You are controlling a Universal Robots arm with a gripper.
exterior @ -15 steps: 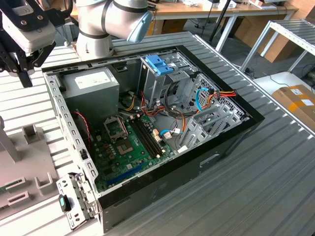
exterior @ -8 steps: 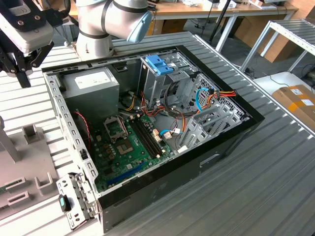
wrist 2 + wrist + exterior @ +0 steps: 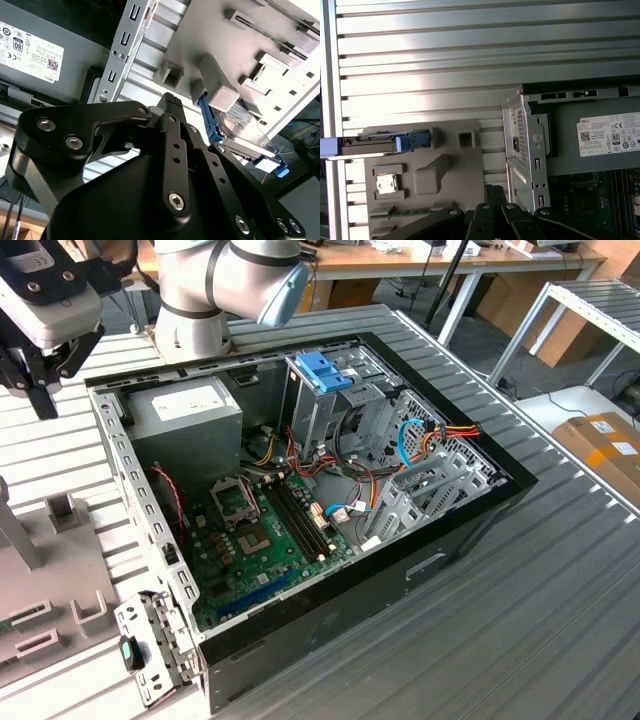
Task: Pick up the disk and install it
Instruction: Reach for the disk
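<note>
- Disk (image 3: 370,144) on edge in a slot of the grey fixture tray (image 3: 455,170), with a light-blue carrier frame along its rim.
- In the second wrist view, same disk (image 3: 250,147) upright just behind a grey block of the tray.
- Tool (image 3: 42,398) raised at the exterior view's left, off the corner of the open computer case (image 3: 360,590), above the ribbed metal tabletop (image 3: 520,590).
- In both wrist views, black tips of the tool (image 3: 171,102) drawn together, nothing clamped between them.
- Tool over the strip of tabletop between tray and case wall, well apart from the disk.
- Inside the case: grey power supply (image 3: 185,410), green motherboard (image 3: 260,530), metal drive cage (image 3: 330,415) topped by a blue latch (image 3: 325,370).
- Disk outside the case, not yet installed.
</note>
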